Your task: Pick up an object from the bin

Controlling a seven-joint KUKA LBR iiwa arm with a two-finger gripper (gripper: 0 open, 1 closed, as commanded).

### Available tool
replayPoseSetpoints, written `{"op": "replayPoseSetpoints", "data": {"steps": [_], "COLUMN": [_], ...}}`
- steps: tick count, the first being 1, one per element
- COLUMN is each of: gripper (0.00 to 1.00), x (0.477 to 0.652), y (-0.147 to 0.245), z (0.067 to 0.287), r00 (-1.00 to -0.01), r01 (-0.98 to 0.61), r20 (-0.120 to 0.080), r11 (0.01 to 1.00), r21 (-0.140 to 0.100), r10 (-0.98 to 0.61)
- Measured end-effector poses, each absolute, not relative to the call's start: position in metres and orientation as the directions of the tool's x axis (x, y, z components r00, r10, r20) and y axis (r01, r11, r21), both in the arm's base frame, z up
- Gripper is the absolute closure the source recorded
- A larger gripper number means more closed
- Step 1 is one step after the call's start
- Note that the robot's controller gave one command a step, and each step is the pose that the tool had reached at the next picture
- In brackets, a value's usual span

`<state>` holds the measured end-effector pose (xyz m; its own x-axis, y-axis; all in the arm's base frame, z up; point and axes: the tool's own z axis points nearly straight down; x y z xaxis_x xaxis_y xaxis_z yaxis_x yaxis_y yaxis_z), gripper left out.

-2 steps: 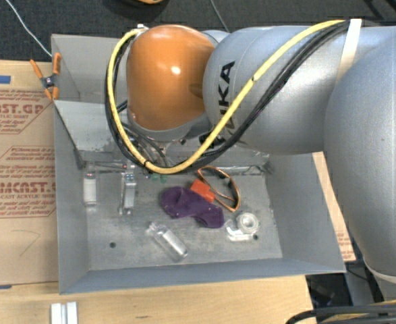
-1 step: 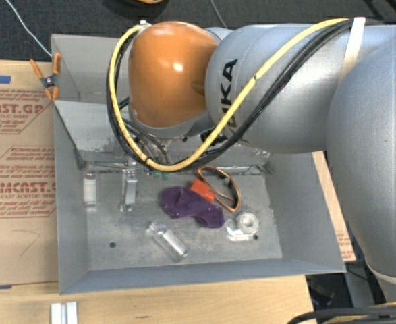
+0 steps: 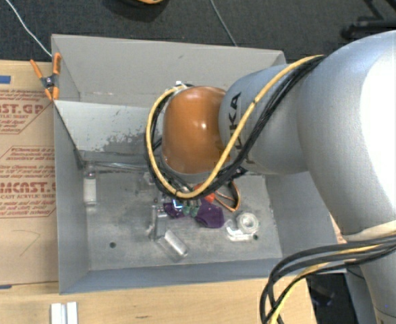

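My gripper (image 3: 159, 225) reaches down to the bin floor near the front middle, its upper part hidden under the wrist's orange dome. A short silver cylinder (image 3: 173, 244) lies tilted on the floor right below its tip, close to or touching it. A purple lumpy thing (image 3: 210, 215) lies just to the right of the gripper, with a smaller purple piece (image 3: 175, 210) against the gripper's body. A clear and white plastic piece (image 3: 242, 226) sits further right.
A small clear vial (image 3: 90, 188) lies by the bin's left wall. A bit of orange (image 3: 212, 198) peeks out under the arm behind the purple thing. The arm covers the bin's right and back part.
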<state>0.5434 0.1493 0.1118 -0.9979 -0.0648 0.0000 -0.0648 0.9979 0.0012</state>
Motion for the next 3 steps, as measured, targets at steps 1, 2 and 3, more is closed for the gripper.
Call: {"op": "replayPoseSetpoints", "data": {"steps": [1,2,3], "gripper": [0.0,0.0,0.0], "x": [0.535,0.48,0.569], "y": [0.069,0.125,0.049], "z": [0.161,0.107,0.069], "r00": [-0.97,-0.988,-1.0], "r01": [-0.244,-0.157,0.014], "r20": [-0.006,0.0,-0.009], "r11": [0.97,0.988,1.0], "r21": [0.0,0.003,0.001], "r10": [-0.244,-0.157,0.014]}}
